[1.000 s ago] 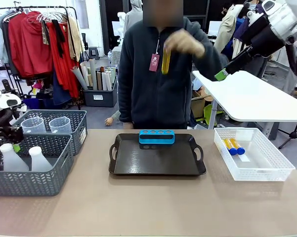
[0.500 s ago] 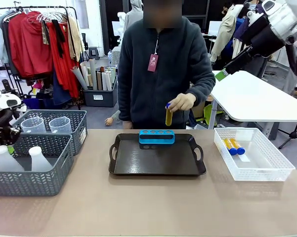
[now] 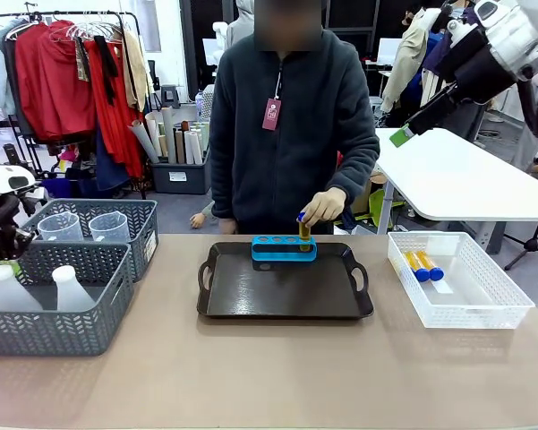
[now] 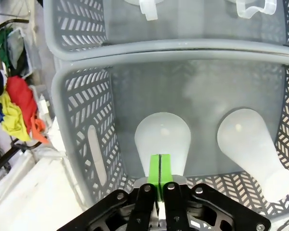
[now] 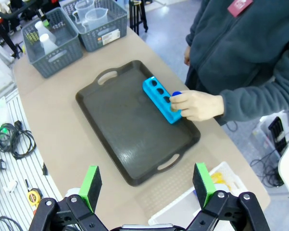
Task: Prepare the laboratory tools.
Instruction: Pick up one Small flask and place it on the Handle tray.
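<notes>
While a person's hand (image 3: 324, 206) held a tube (image 3: 304, 231) at the blue rack (image 3: 284, 248) on the black tray (image 3: 282, 291), L gripper (image 4: 159, 159), jaws together, hung over a flask (image 4: 162, 134) in the grey basket (image 4: 74, 120); R gripper (image 5: 146, 185) gaped wide.

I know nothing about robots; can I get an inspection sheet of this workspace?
Surface: beige table, black tray at its centre.
Job's things: person's hand holds a tube upright at the blue rack's right-end hole; two tubes in the white basket; two flasks and two beakers in grey baskets.
Clutter: tape measure and small tools beside the table.
Grippers: left gripper, fingers shut, above one flask; right gripper open, high above the table.
Cables: black cables coiled on the floor.
Surroundings: clothes rail, white table.
</notes>
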{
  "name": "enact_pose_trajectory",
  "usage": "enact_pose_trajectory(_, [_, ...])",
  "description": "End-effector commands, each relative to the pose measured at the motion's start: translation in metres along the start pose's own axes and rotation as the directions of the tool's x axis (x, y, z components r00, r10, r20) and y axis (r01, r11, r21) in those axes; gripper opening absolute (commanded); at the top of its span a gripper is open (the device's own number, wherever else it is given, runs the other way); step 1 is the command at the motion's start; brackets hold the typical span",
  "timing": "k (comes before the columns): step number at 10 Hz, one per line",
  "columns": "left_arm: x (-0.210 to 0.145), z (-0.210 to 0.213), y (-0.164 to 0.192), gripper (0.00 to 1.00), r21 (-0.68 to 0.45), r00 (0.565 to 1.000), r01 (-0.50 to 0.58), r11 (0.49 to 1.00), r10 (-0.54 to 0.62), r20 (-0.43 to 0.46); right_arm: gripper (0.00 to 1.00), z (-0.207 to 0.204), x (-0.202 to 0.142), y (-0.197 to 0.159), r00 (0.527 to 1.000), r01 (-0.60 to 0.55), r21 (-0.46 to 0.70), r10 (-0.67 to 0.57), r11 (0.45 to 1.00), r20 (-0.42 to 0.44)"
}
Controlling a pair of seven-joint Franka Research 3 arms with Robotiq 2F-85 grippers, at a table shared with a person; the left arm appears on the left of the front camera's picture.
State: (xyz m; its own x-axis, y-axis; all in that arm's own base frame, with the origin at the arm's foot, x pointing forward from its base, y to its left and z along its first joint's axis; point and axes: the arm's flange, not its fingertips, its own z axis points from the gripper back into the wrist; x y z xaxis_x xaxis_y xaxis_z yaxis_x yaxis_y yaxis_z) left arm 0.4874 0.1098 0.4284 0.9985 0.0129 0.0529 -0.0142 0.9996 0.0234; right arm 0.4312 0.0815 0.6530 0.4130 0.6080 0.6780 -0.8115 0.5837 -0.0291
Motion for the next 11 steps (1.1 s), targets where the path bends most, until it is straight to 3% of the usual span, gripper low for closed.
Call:
enact_pose_trajectory(1, [-0.007,0.009,-0.004,0.39,0.009,1.000,-0.018,1.000,0.018,0.002,1.00,0.001,0.000,0.000,1.000,0.000,0.005,0.000,1.000,0.005])
enact_pose_trajectory(4, [-0.009,0.022,-0.006,0.97,0.015,1.000,-0.023,1.000,0.022,0.019,1.00,0.001,0.000,0.000,1.000,0.000,0.005,0.000,1.000,0.005])
enact_pose_trajectory(8, [-0.020,0.016,-0.010,1.00,0.032,0.999,-0.029,0.999,0.030,-0.019,1.00,0.001,0.000,0.000,1.000,0.000,0.005,0.000,1.000,0.005])
enact_pose_trajectory(11, [-0.032,0.010,-0.005,1.00,0.025,1.000,-0.026,0.999,0.026,0.004,1.00,0.001,0.000,0.000,1.000,0.000,0.005,0.000,1.000,0.005])
